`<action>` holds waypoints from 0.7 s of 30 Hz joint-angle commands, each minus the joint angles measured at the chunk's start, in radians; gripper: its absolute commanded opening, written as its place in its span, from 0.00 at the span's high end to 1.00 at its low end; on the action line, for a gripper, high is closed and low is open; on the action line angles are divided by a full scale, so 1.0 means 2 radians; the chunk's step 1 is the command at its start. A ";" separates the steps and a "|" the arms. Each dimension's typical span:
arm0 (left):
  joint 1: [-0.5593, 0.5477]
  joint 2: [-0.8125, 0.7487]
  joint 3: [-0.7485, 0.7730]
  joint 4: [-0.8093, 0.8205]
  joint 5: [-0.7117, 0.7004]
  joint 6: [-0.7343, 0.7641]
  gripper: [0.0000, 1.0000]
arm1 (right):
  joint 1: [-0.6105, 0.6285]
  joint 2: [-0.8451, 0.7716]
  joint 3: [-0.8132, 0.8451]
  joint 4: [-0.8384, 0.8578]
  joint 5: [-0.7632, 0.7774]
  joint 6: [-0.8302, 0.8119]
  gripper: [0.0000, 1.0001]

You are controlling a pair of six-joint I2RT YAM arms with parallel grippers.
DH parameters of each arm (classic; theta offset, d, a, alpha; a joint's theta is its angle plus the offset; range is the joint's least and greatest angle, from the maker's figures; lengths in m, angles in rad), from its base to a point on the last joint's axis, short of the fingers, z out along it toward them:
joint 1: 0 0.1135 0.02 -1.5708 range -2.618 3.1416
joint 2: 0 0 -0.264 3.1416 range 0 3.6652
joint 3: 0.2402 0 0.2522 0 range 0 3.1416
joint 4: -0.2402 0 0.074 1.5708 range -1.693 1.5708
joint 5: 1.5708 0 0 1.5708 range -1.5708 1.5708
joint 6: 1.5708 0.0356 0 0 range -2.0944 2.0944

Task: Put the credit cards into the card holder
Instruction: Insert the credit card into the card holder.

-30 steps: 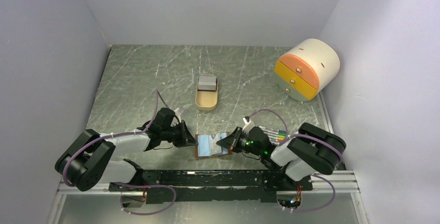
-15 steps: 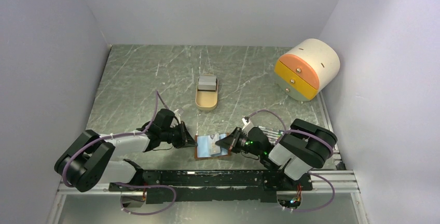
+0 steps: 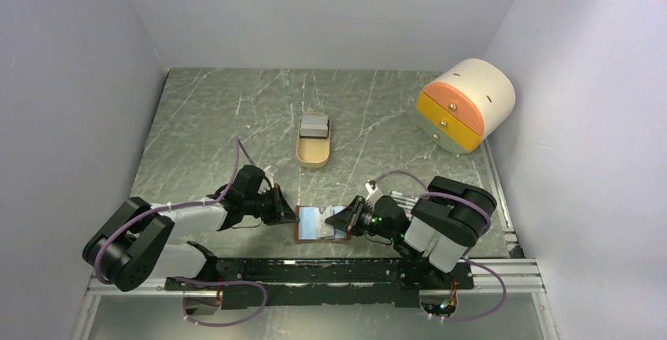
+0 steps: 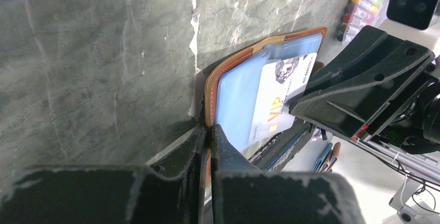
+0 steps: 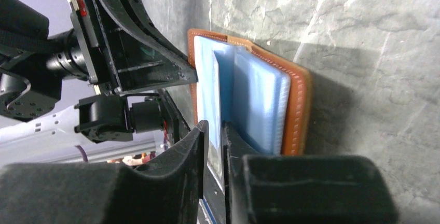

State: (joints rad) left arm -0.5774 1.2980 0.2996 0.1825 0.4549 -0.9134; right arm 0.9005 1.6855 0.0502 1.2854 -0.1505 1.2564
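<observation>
Left wrist view explains the arrangement: the left gripper (image 4: 209, 130) is clamped shut on the brown leather edge of the card holder (image 4: 236, 105). It props the holder open on the table (image 4: 104, 53) so the blue sleeves face the right gripper (image 5: 214, 130). A white credit card (image 4: 283, 97) sits partly inside a sleeve — its lettering shows only here. Right wrist view shows instead its own jaws a sliver apart around something pale, likely the card's edge — whether they pinch or merely flank it, I cannot tell. The card probably needs pushing deeper.
</observation>
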 commanded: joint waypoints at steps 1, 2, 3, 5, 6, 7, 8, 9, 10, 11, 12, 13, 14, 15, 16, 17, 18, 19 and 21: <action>0.003 -0.006 -0.002 0.003 -0.008 -0.001 0.91 | 0.009 0.004 -0.001 0.011 -0.005 0.000 0.77; 0.003 -0.007 -0.001 0.001 -0.008 0.000 0.91 | 0.010 -0.001 0.001 0.000 -0.004 -0.002 0.75; 0.003 -0.007 0.000 0.000 -0.008 0.000 0.91 | 0.010 -0.009 0.004 -0.018 -0.002 -0.004 0.74; 0.003 -0.009 -0.001 0.000 -0.008 -0.001 0.91 | 0.011 -0.035 0.014 -0.080 0.006 -0.013 0.71; 0.003 -0.009 -0.001 0.001 -0.008 -0.002 0.91 | 0.012 -0.054 0.021 -0.118 0.011 -0.020 0.70; 0.003 -0.010 -0.002 0.001 -0.007 -0.002 0.91 | 0.014 -0.073 0.029 -0.159 0.021 -0.028 0.70; 0.003 -0.009 -0.003 0.003 -0.007 -0.003 0.91 | 0.016 -0.096 0.040 -0.203 0.031 -0.037 0.69; 0.003 -0.009 -0.003 0.005 -0.007 -0.003 0.91 | 0.021 -0.117 0.052 -0.251 0.043 -0.047 0.67; 0.003 -0.008 -0.004 0.007 -0.006 -0.003 0.91 | 0.025 -0.136 0.064 -0.293 0.056 -0.059 0.64; 0.003 -0.006 -0.005 0.008 -0.005 -0.004 0.91 | 0.028 -0.151 0.075 -0.331 0.068 -0.064 0.61; 0.003 -0.005 -0.005 0.010 -0.005 -0.004 0.91 | 0.029 -0.161 0.081 -0.354 0.074 -0.069 0.59; 0.003 -0.004 -0.005 0.012 -0.004 -0.004 0.91 | 0.029 -0.166 0.085 -0.367 0.076 -0.071 0.58; 0.003 -0.002 -0.005 0.013 -0.003 -0.004 0.91 | 0.029 -0.167 0.087 -0.373 0.076 -0.073 0.58; 0.003 -0.001 -0.005 0.014 -0.002 -0.004 0.91 | 0.030 -0.166 0.090 -0.378 0.075 -0.075 0.58; 0.003 0.000 -0.005 0.015 -0.001 -0.004 0.91 | 0.031 -0.163 0.094 -0.385 0.075 -0.076 0.58; 0.003 0.001 -0.005 0.015 -0.002 -0.004 0.91 | 0.031 -0.159 0.098 -0.394 0.074 -0.077 0.58; 0.003 0.000 -0.005 0.014 -0.001 -0.003 0.91 | 0.032 -0.157 0.101 -0.399 0.074 -0.078 0.58; 0.003 -0.001 -0.005 0.014 -0.001 -0.003 0.91 | 0.033 -0.156 0.104 -0.403 0.074 -0.079 0.58; 0.003 -0.003 -0.007 0.013 -0.002 -0.003 0.91 | 0.035 -0.157 0.108 -0.413 0.077 -0.081 0.58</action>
State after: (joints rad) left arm -0.5774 1.2942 0.2996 0.1886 0.4553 -0.9211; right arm 0.9581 1.3670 0.2417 0.5770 -0.0307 1.1240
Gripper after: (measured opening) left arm 0.096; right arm 0.419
